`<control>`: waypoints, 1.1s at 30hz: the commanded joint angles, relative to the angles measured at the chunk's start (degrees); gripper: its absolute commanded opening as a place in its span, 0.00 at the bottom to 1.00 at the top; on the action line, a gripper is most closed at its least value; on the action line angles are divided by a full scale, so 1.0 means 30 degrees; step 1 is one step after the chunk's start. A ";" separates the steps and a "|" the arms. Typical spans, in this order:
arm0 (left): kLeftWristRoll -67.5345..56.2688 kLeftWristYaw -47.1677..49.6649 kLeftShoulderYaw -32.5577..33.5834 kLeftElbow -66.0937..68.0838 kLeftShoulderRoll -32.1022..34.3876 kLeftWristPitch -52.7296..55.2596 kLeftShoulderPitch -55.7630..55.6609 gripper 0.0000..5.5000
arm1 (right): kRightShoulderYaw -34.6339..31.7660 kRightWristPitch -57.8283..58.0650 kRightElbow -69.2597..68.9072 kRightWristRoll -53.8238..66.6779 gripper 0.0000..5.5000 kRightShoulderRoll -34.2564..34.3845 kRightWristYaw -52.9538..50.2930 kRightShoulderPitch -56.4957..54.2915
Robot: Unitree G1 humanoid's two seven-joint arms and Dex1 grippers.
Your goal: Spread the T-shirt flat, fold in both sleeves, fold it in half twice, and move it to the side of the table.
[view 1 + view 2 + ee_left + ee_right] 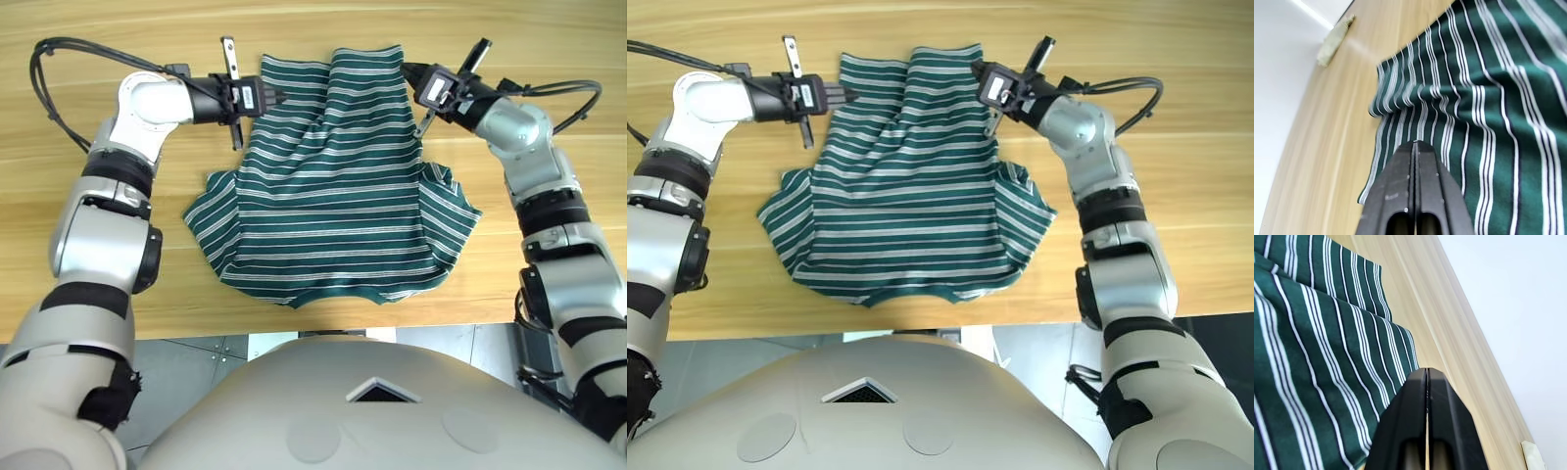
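A green T-shirt with white stripes (328, 186) lies rumpled on the wooden table (98, 29), collar toward me and hem at the far side, with a raised crease down its middle. My left gripper (282, 96) is at the shirt's far left edge, fingers shut, its tip just over the bunched cloth (1400, 98). Over on the other side, my right gripper (407, 69) is at the far right hem corner, also shut, its tip (1426, 373) beside the striped edge. I see no cloth pinched between either pair of fingers.
Bare wood lies to the left (59, 245) and right (578, 59) of the shirt. The table's near edge (196, 328) runs just below the collar. A small strip of tape (1334, 36) sits at the far table edge.
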 commanded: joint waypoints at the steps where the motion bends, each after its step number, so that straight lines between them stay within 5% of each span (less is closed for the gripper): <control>1: 0.3012 0.2672 -0.1745 0.1513 -0.0810 0.1268 -0.1032 0.00 | 0.0816 0.0389 0.1520 -0.0924 0.00 0.0766 -0.0644 -0.1324; 12: 0.5670 0.5667 -0.3303 0.3084 -0.2361 0.3253 -0.0921 0.00 | 0.2916 0.0811 0.5874 -0.2940 0.00 0.1401 -0.1011 -0.1953; 26: 0.5459 0.5475 -0.2975 0.2707 0.0380 0.1484 0.0081 0.00 | 0.2737 0.0810 0.8285 -0.2612 0.00 0.1568 -0.2124 -0.2073; 33: 0.4908 0.6914 -0.2235 0.2367 0.0032 0.1072 -0.0365 0.00 | 0.2582 0.0131 0.7505 -0.2086 0.00 0.1466 -0.1907 -0.1735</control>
